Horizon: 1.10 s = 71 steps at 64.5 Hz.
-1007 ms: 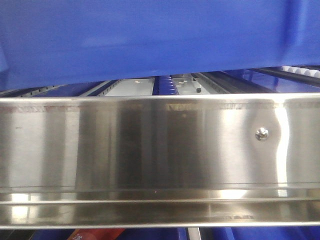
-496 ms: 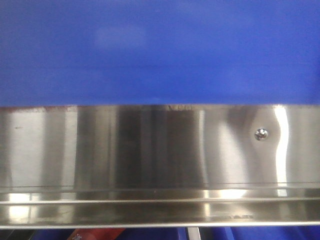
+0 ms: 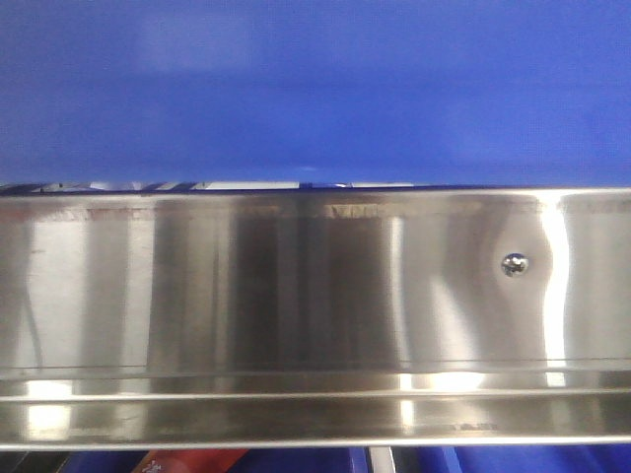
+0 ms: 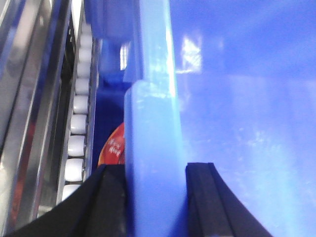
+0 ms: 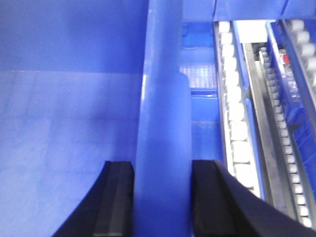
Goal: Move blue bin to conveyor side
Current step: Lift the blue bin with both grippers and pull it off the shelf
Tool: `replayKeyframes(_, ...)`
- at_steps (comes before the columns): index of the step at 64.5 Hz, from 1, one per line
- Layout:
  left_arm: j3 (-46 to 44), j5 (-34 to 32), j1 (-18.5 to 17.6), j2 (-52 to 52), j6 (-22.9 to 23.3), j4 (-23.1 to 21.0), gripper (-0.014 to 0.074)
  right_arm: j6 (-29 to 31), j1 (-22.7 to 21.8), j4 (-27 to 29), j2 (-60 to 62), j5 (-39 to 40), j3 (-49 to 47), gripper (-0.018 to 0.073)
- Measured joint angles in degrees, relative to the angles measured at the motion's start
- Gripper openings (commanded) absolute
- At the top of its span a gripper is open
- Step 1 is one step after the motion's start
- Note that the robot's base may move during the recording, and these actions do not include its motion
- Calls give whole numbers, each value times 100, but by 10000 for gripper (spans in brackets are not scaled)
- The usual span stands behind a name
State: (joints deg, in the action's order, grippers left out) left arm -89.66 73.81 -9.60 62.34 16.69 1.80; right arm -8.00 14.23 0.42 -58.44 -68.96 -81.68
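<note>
Front view first: the large glossy blue plastic bin [image 3: 315,89] fills the whole upper part of the picture, edge to edge. Directly below the bin runs a broad brushed stainless-steel rail [image 3: 296,296] with a small round silver screw [image 3: 514,263] set in it, below the bin's right part. Only a thin sliver of pale shapes shows between the bin's lower edge and the rail's top, so the bin looks to hang just clear of it. Whether it touches anything farther back cannot be told.

Over to the left gripper [image 4: 155,197]: its black jaws pinch the bin's thick light-blue rim, one on each face, pressed tight against the plastic. Left of the bin's rim a line of small white plastic rollers [image 4: 79,123] runs away in a metal track. A round red-orange patch [image 4: 112,148] peeks out between the rollers and the rim (too blurred to identify).

Now the right gripper [image 5: 163,197]: same story, black jaws clamped on either side of the bin's rim. To the right of the bin lie more white rollers [image 5: 237,128] in long rows.
</note>
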Motion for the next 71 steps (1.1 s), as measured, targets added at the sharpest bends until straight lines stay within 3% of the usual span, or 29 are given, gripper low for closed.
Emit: replayKeyframes(71,0,36,0,-80,11,-90,-20,0,0,-42,266,169,-43,-88)
